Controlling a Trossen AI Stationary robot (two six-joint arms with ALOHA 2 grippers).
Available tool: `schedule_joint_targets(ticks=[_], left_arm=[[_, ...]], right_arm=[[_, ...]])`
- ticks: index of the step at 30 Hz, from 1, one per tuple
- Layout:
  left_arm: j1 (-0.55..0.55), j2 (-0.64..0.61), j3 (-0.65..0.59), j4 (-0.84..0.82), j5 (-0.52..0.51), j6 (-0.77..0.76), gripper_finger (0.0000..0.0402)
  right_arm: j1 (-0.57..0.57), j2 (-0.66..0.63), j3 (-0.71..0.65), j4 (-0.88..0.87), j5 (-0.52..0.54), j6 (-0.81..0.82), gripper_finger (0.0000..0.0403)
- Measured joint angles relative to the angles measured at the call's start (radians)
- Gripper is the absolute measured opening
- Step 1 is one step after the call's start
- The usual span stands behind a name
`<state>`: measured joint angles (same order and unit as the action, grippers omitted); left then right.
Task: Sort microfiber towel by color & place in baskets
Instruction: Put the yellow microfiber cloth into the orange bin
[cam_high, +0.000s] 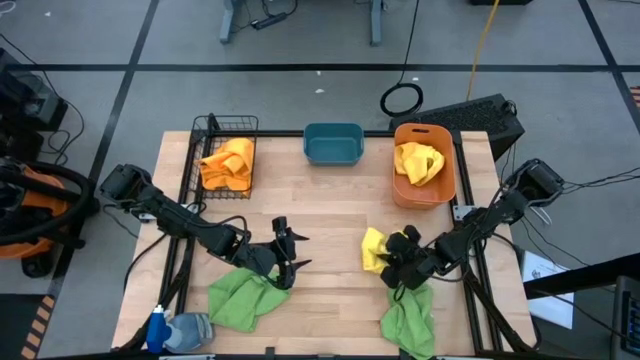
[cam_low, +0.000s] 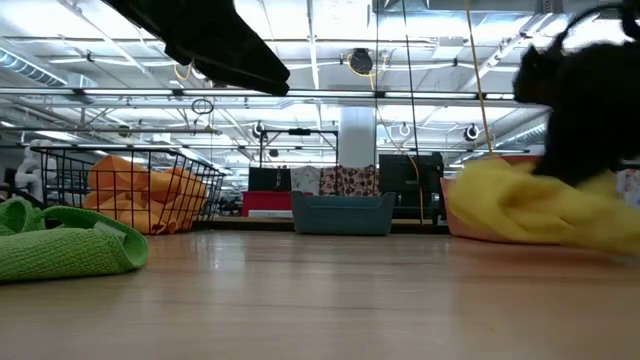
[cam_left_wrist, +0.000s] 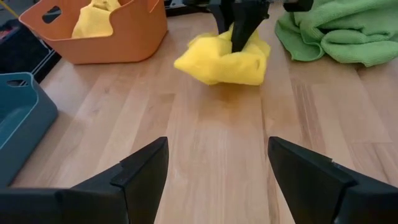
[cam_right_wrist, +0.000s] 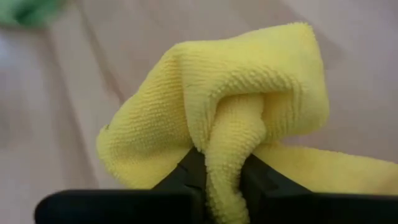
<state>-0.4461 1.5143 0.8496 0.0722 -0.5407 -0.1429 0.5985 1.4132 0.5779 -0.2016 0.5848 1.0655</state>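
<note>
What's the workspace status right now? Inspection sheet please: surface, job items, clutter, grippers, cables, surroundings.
Surface: wooden table, bare in the middle.
Job's things: black wire basket holds orange towels; teal tub looks empty; orange bin holds a yellow towel. Another yellow towel held above the table; green towels front left and front right.
Clutter: spray bottle at the front left corner.
Grippers: right gripper shut on that yellow towel; left gripper open, empty, beside the front-left green towel.
Cables: black coil on the floor and yellow cord hanging from above behind the table.
Surroundings: open workshop floor; no people seen.
</note>
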Motion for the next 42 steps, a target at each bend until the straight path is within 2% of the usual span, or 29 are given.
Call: schedule_joint_targets(ticks=[6,15,22,26,30,34,42], left_arm=[[0.0,0.0,0.0,0.002,0.0,0.0,0.028],[0.0,0.0,0.0,0.002,0.0,-0.002,0.028],[0.0,0.0,0.0,0.002,0.0,-0.007,0.028],[-0.001,0.0,0.0,0.002,0.0,-0.008,0.028],[-0.001,0.0,0.0,0.001,0.014,-0.009,0.028],[-0.001,0.0,0.0,-0.009,0.031,-0.01,0.028],[-0.025,0.0,0.0,-0.008,0.119,-0.008,0.028]], right_arm=[[-0.064,-0.114,0.002,0.207,0.016,-0.255,0.0022],[-0.142,-0.415,0.003,0.394,0.033,-0.622,0.0023],[-0.163,-0.626,0.004,0.387,0.215,-0.882,0.0023],[-0.164,-0.712,0.004,0.348,0.301,-0.973,0.0024],[-0.164,-0.779,0.004,0.23,0.362,-0.972,0.0024],[-0.164,-0.824,0.004,0.059,0.417,-0.891,0.0024],[-0.178,-0.838,0.004,-0.368,0.547,-0.556,0.0024]])
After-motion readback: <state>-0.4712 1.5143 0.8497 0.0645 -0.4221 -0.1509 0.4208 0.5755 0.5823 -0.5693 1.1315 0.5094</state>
